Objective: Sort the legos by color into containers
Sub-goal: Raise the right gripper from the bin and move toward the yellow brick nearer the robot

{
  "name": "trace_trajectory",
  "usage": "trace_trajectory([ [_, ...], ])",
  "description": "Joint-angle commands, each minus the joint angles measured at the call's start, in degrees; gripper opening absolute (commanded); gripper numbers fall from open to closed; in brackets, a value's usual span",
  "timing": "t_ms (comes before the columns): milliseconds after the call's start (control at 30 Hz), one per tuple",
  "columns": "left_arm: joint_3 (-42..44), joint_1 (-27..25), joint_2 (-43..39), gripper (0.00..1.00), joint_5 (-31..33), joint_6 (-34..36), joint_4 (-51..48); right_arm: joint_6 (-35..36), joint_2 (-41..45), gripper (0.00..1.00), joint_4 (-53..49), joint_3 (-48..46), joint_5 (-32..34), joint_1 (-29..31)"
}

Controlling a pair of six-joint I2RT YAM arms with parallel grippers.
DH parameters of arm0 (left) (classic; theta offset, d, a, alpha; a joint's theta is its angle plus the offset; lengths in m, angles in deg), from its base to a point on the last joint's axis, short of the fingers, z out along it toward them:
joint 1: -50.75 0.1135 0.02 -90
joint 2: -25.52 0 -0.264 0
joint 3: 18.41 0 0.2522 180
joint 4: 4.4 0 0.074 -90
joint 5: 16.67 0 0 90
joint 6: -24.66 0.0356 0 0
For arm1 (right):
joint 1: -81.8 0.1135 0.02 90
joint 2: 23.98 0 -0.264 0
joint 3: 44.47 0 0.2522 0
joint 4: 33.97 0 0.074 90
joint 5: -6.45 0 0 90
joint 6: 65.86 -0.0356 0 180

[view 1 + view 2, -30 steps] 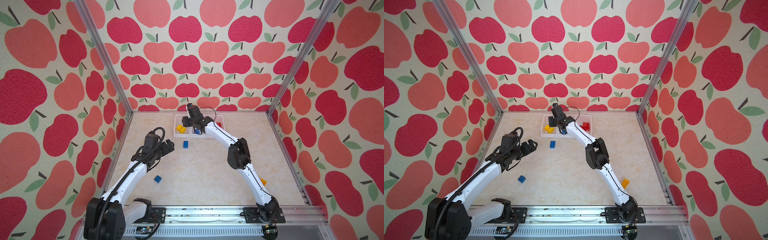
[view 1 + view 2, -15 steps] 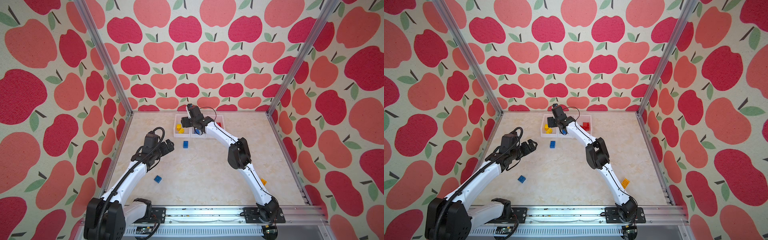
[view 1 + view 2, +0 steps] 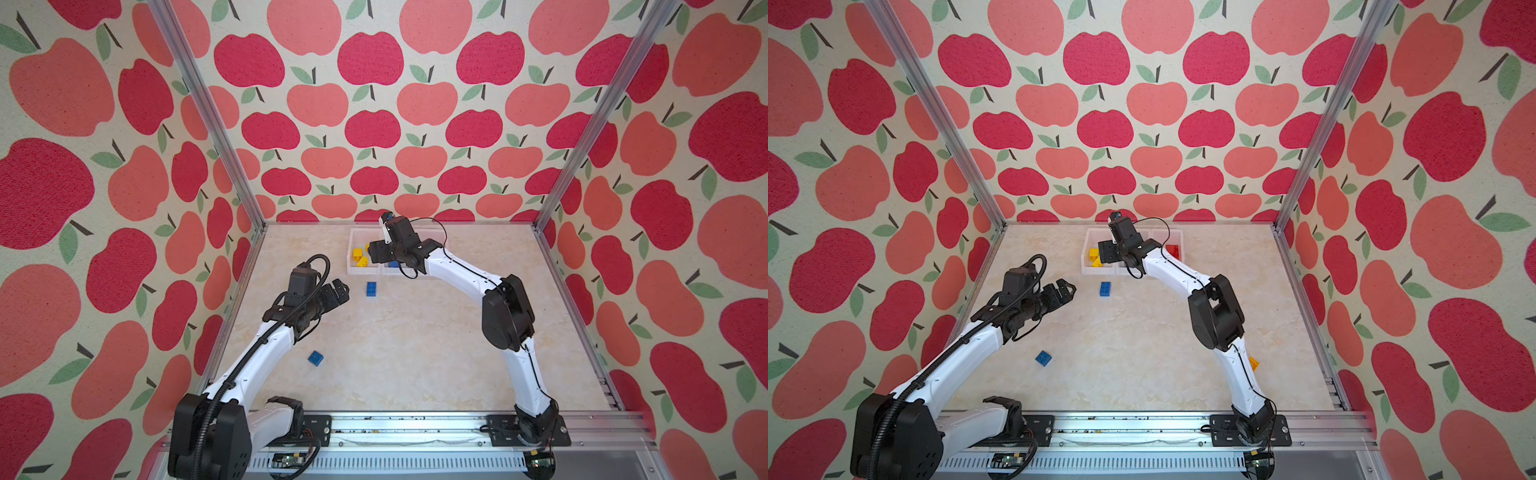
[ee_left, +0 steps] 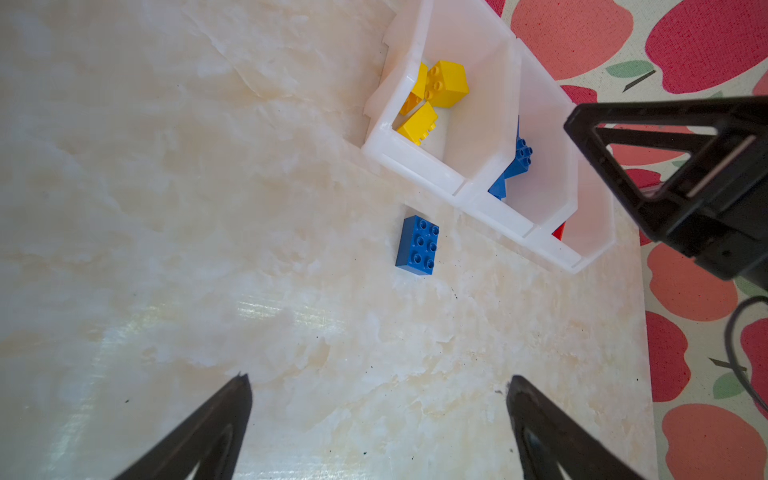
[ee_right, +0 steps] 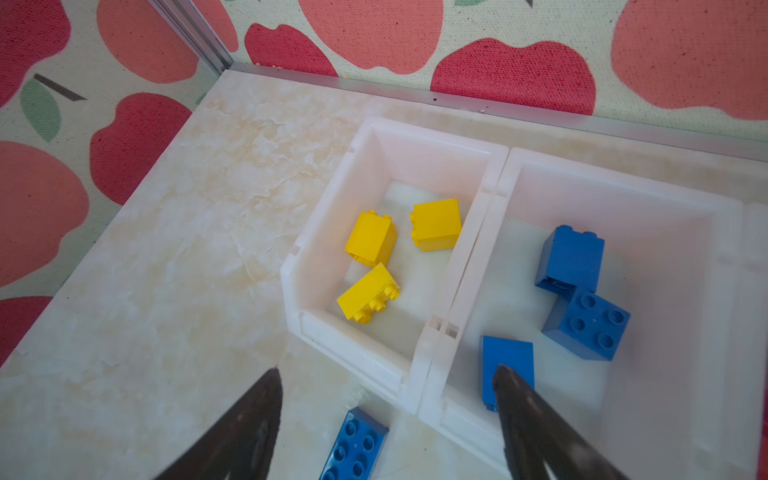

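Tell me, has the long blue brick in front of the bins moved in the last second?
No. The long blue brick lies in the same spot, just before the containers' front wall.

containers (image 5: 365, 357) white | legos (image 5: 436, 224) yellow, blue, red | walls (image 3: 374, 62) apple-print

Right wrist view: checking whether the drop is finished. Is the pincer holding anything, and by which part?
Nothing is held. The right pincer is open; the nearest blue brick lies in the middle bin, beside one finger.
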State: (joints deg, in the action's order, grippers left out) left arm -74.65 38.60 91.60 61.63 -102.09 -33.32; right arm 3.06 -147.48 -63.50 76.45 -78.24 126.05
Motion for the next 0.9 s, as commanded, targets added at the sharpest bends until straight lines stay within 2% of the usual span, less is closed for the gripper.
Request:
trace_trajectory([
  [0,-2.1,-0.5,1.4,0.98,-1.2,-0.3,-0.6,-1.3,6.0,0.83,3.1,-7.2,0.9,0.0],
  [333,-4.5,-2.9,4.7,1.00,-1.1,0.6,-0.3,-5.3,19.6,0.84,-4.3,-23.7,2.9,-1.1],
  [667,-4.7,-4.0,6.5,0.99,-1.2,0.2,1.0,-11.3,28.7,0.85,-17.2,-32.5,4.2,-2.6],
  [867,-4.2,-4.1,6.2,0.99,-0.9,0.1,1.4,-15.4,31.4,0.90,-27.3,-35.2,6.3,-4.1],
])
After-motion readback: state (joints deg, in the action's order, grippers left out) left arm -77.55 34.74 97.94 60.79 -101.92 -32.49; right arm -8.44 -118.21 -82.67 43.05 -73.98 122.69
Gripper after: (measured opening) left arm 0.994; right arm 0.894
